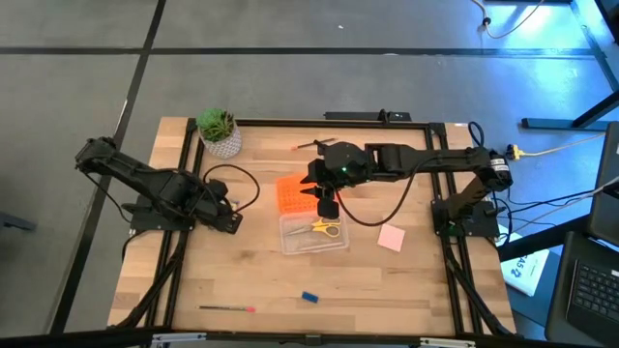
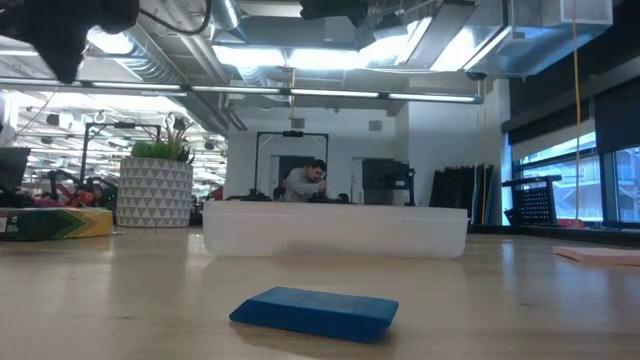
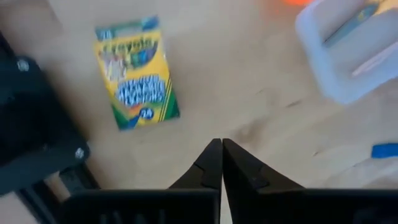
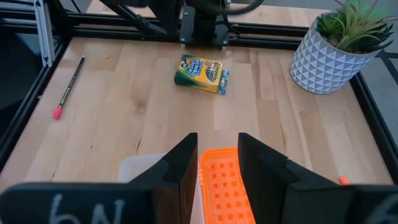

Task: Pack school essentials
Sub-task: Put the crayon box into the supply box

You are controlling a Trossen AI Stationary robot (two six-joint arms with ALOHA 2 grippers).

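Currently the right gripper (image 4: 214, 163) hovers part open and empty, high above the orange lid (image 4: 225, 186), which lies by the clear box (image 1: 314, 234), while the left gripper (image 3: 221, 163) waits clenched near the table's left edge.

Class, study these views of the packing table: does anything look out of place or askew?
Yes. The orange lid is off the clear box, lying flat on the table beside it. Only the scissors and a thin item lie inside; the crayon box, pink pad, blue block and pencil lie scattered.
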